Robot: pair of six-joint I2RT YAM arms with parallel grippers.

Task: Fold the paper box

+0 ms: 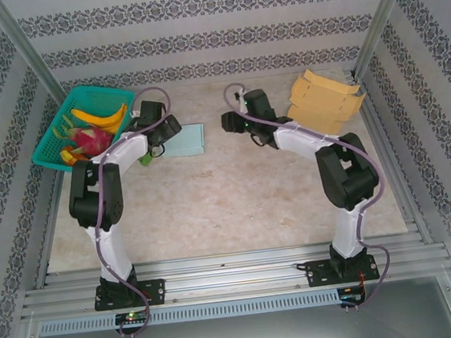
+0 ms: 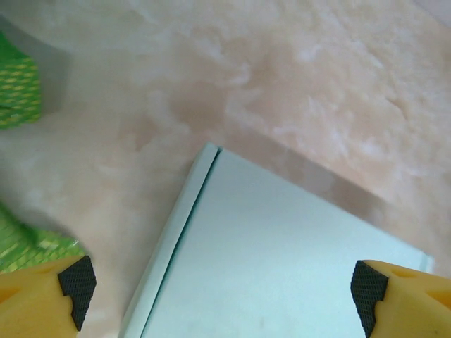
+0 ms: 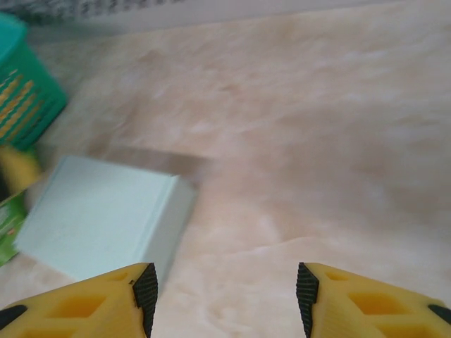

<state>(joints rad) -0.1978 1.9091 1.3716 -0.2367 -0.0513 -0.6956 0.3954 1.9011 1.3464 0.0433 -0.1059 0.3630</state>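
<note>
Now the left end effector (image 2: 222, 289), spread wide over the blue box (image 2: 282, 239), should come down softly — the right end effector (image 3: 227, 292), apart and empty, can wait aside.

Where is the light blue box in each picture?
Top external: the box is upper middle, slightly left.
Left wrist: box lower centre, running off the bottom edge.
Right wrist: box lower left.
Landmark: teal basket to its left, in the top and right wrist views.
</note>
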